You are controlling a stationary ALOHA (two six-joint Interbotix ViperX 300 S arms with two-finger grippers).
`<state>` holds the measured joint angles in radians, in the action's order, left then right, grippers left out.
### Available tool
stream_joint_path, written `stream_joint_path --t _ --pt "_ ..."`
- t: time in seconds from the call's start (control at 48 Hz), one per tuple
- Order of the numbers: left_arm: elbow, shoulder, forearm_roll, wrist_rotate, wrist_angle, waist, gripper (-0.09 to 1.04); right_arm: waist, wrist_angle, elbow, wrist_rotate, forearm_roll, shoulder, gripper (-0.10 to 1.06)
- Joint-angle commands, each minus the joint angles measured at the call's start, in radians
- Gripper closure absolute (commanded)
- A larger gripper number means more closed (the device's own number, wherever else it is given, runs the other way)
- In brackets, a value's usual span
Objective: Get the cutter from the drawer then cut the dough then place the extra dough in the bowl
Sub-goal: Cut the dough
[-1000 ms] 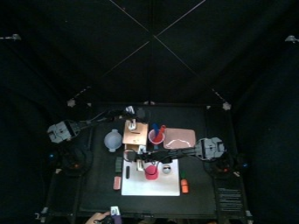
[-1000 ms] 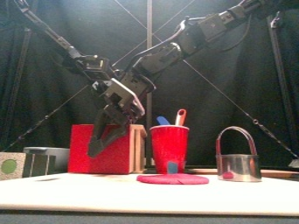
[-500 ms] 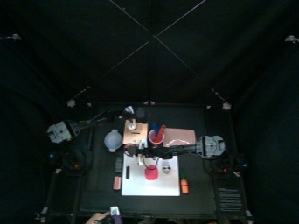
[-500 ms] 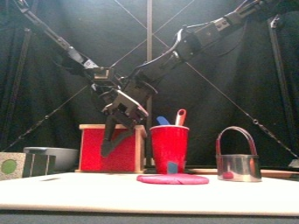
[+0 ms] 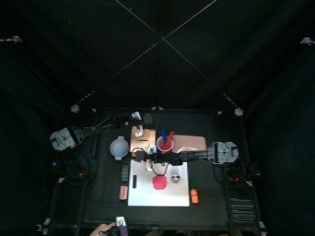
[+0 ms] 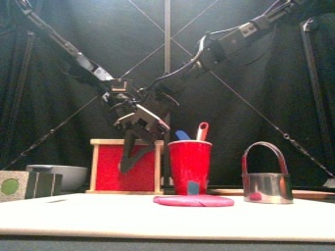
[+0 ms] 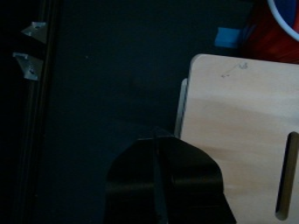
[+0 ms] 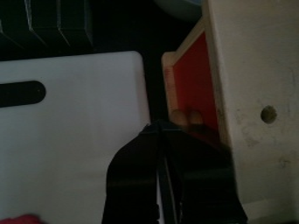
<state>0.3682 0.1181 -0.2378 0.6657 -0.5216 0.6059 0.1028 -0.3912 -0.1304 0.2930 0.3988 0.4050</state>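
The pale wooden box (image 6: 127,143) stands at the back left, its red drawer front (image 6: 125,168) facing me. My right gripper (image 6: 131,137) is shut, and its tips (image 8: 156,129) are at the drawer front (image 8: 187,83). The left gripper (image 7: 163,140) hovers shut with nothing in it above the table beside the box top (image 7: 239,131). On the white board (image 6: 78,218) lies the flat red dough (image 6: 194,201). To its right stands the metal cutter (image 6: 265,175) with its wire handle up. The blue-grey bowl (image 5: 118,147) sits left of the box.
A red cup (image 6: 190,162) holding a blue and a red toy knife stands just right of the box, behind the dough. The pink tray (image 5: 189,141) lies at the back right. Both arms cross above the box.
The right gripper has moved back toward the box. The red drawer front has gone back with it and now looks smaller and framed by wood. The left arm has hardly moved.
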Motion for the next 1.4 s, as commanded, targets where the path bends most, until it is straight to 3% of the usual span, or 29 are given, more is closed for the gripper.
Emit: stream_joint_path --t 0.021,0.438,0.771,1.0,1.146,1.396 --pt "-0.017 -0.014 -0.003 -0.005 0.005 -0.002 0.61 0.005 0.000 0.021 0.002 -0.005 -0.067 0.85" --pt "-0.041 -0.107 -0.052 -0.011 0.052 0.005 0.61 -0.080 -0.014 0.014 0.002 -0.014 -0.173 0.85" --pt "0.025 -0.219 -0.117 -0.011 0.153 -0.051 0.61 -0.110 -0.034 -0.193 0.002 -0.017 -0.428 0.85" --pt "0.156 -0.293 -0.184 -0.011 0.365 -0.167 0.61 -0.115 -0.055 -0.388 -0.003 -0.110 -0.621 0.82" --pt "0.261 -0.337 -0.232 -0.011 0.575 -0.273 0.61 -0.124 -0.095 -0.459 -0.011 -0.172 -0.701 0.73" --pt "0.393 -0.396 -0.344 -0.012 0.876 -0.453 0.60 -0.190 -0.213 -0.520 -0.012 -0.186 -0.726 0.52"
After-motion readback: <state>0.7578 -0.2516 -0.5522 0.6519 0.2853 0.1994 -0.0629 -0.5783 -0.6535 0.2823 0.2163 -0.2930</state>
